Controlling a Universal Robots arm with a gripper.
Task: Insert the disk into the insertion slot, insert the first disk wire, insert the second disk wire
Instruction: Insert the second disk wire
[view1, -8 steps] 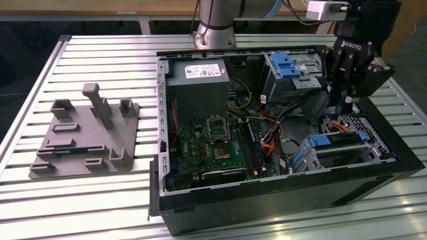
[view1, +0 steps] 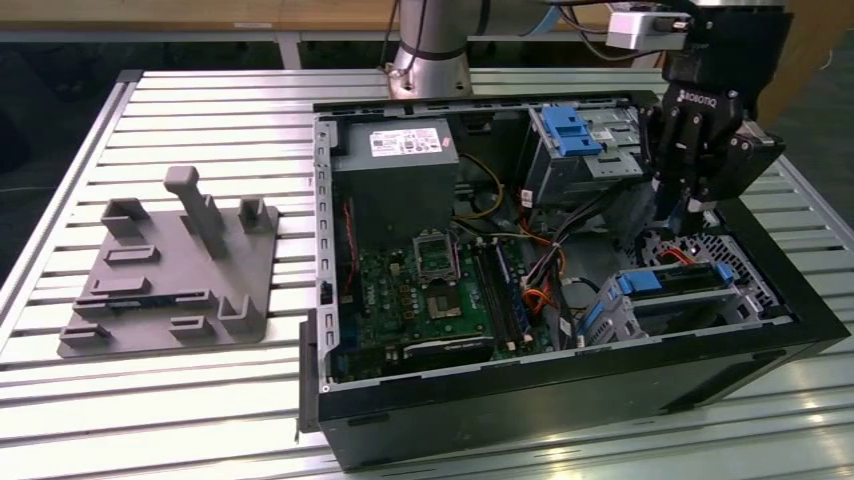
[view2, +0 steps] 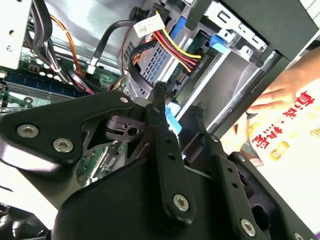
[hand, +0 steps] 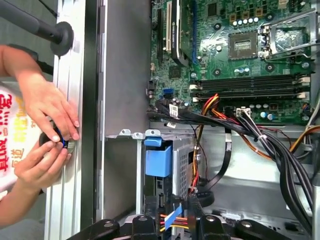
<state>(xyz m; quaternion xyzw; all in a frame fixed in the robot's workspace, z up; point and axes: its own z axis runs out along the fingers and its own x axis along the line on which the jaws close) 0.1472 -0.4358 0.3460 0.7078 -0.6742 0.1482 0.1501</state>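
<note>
The disk (view1: 667, 283), in its bright blue carrier, sits inside the low grey insertion slot (view1: 625, 312) at the exterior view's right of the black case. In the first wrist view the disk's blue carrier (hand: 159, 160) lies in the metal slot (hand: 185, 160), just ahead of my fingers. My gripper (view1: 678, 215) hangs over the case, just above and behind the slot. A light-blue disk wire (view2: 172, 116) sits between the fingertips of my gripper (view2: 177, 107), which is part open around it. In the first wrist view red and yellow wires (hand: 175, 223) run beside the blue wire (hand: 173, 215) at my gripper (hand: 172, 220).
A taller metal cage with a blue latch (view1: 574, 130) stands behind the gripper. The motherboard (view1: 427, 290) and a cable bundle (hand: 270, 140) fill the case. A person's hands (hand: 45, 110) work just outside the case wall. A grey fixture plate (view1: 167, 270) lies on the slatted table.
</note>
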